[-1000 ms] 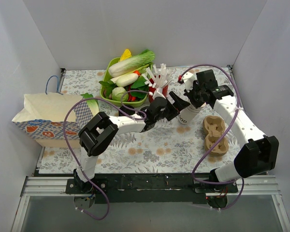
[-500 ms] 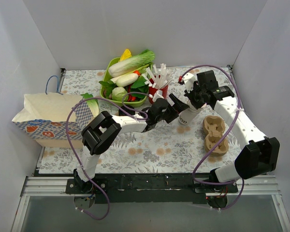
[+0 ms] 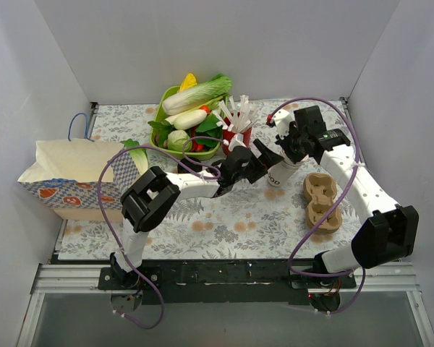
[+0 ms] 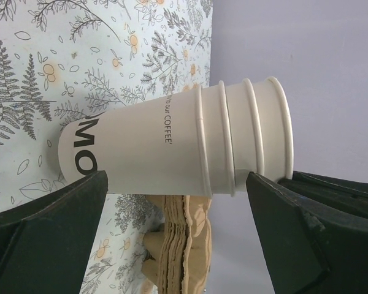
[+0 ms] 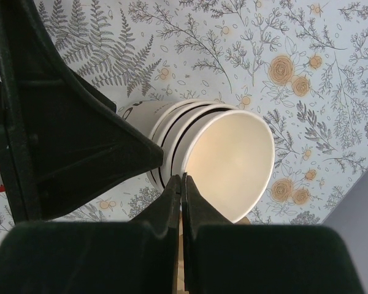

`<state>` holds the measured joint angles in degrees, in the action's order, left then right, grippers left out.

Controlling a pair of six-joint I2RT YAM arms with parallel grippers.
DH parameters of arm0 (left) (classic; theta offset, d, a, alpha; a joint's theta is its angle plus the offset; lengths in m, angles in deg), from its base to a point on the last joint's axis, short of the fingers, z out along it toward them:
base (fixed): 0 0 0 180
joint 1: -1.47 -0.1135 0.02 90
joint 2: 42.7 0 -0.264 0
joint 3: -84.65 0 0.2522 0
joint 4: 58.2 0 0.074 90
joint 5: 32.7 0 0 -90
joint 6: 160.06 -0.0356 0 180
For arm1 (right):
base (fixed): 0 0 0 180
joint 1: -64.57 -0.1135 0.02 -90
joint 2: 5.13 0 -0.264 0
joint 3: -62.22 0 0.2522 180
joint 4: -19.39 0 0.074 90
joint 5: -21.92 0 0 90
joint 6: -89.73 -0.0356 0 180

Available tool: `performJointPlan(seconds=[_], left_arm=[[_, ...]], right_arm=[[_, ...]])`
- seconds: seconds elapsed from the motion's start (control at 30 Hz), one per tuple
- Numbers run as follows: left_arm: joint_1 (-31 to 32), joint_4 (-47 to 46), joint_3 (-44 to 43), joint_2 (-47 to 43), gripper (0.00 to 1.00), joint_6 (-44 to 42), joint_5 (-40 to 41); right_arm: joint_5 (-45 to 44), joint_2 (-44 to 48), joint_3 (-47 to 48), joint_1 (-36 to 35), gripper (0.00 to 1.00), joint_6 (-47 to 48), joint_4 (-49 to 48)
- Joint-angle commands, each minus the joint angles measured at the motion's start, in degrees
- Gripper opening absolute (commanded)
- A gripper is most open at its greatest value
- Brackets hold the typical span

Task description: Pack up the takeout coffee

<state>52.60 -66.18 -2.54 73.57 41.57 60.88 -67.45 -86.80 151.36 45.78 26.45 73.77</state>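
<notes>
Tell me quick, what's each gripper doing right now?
Left gripper: open, jaws astride the cups.
Right gripper: shut at the cups' rim; whether it grips them cannot be told.

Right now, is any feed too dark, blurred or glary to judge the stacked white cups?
Left wrist view: stacked cups sharp, evenly lit, print readable; near jaws just black shapes. Right wrist view: cup interior bright without glare; shut jaws underexposed, hiding part of the stack. Top external view: soft even light, but the cups are small and partly hidden.
</notes>
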Motion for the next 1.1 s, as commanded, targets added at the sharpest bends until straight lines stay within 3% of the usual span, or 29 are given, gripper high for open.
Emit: performJointPlan(seconds=[0.0, 0.77, 1.07], left_arm=[[-0.1, -0.9, 0.7, -4.7, 0.98, -0.6, 0.6], [-0.2, -0.4, -2.5, -2.0, 0.98, 0.3, 0.8], [-0.2, 4.0, -3.0, 0.4, 0.98, 2.0, 1.3]], right_arm=[[-0.3, 0.8, 0.4, -0.3, 0.01, -0.4, 0.4], [1.0, 0.3, 1.0, -0.5, 0.01, 0.3, 1.6], [1.1, 0.5, 2.1, -0.6, 0.01, 0.3, 1.5]])
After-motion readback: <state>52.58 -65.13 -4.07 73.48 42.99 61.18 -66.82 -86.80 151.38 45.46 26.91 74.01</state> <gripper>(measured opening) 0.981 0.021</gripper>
